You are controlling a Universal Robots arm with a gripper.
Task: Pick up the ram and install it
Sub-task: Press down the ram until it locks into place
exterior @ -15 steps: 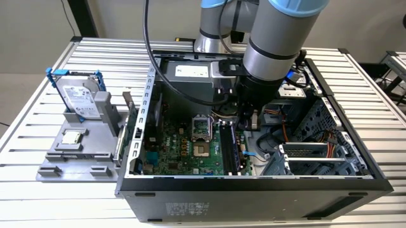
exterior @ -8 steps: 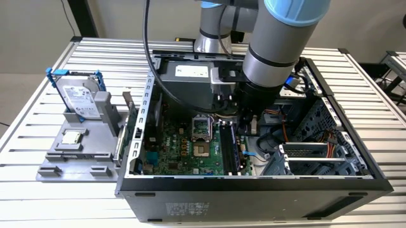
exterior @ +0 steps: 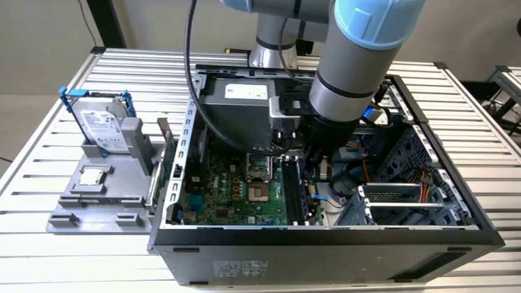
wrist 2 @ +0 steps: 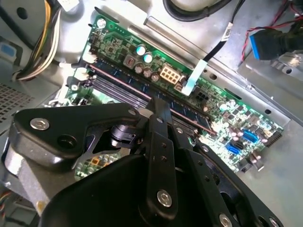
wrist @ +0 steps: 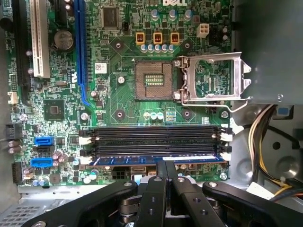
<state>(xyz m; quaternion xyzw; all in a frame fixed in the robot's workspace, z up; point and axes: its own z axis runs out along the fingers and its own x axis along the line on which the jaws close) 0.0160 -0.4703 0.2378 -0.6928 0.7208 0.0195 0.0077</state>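
Reached down into an open computer case (exterior: 326, 244) on the slatted desk (exterior: 49, 268), with the hand (exterior: 312, 174) low over the motherboard (exterior: 236, 189), toward the exterior view's right of it.

Found the ram (wrist: 123, 161) in the first wrist view lying flat along the memory slot nearest the hand, ends at the white latches (wrist: 226, 156) on both sides. Looked level along its length; could not tell if fully seated.

Showed the hand (wrist: 165, 163) (wrist 2: 159, 101) narrow in both wrist views: fingers (wrist: 157, 177) pressed together, nothing visible between them. Put the fingertips right at the ram's top edge, near its middle; looked like touching, but could not be sure. Closed along the stick's length, not across its thin faces.

Left three slots (wrist: 156, 135) empty, stacked side by side between the ram and the processor socket (wrist: 154, 80). Had the socket frame (wrist: 213, 80) flipped open beside it.

Edges: bare metal case floor (wrist: 42, 198) just past the ram's slot on the hand's side; a bundle of yellow and black cables (wrist: 262, 127) near one end of the slots; a grey metal box (exterior: 236, 110) hanging over the board near the socket. Open room over the empty slots and socket, tighter toward the cables and box.

Outside the case, at the exterior view's left, a grey holder (exterior: 97, 201) on the desk with a hard drive (exterior: 102, 125) standing upright in it, well apart from the hand.
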